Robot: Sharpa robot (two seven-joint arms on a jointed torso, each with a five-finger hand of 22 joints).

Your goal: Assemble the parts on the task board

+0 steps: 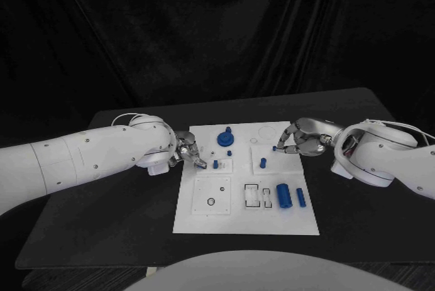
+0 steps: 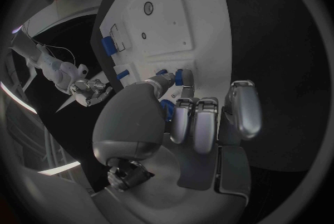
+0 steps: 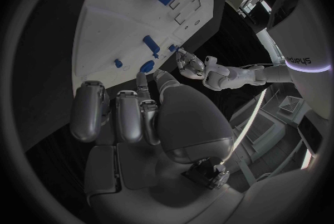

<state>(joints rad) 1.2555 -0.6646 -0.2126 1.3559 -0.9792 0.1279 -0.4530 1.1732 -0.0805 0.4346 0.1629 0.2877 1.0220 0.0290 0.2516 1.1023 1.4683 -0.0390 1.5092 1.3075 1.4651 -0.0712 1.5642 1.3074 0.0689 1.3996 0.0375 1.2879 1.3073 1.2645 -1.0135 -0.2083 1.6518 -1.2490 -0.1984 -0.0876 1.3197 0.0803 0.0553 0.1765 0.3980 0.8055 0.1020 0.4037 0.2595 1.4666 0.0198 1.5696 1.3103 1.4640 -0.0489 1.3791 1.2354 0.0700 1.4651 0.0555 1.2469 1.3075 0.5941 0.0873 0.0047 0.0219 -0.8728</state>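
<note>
Both hands [image 1: 188, 151] [image 1: 299, 140] over task board [image 1: 244, 225] (blue parts [image 1: 283, 195])

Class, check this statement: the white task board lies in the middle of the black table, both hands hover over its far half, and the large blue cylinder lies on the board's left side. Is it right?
Not quite. In the head view the large blue cylinder lies on the right side of the task board, beside a slimmer blue piece. The rest stands: left hand and right hand hover over the far half.

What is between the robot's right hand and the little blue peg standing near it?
Nothing visible. In the head view, only bare white task board lies between the right hand and the upright blue peg.
</note>
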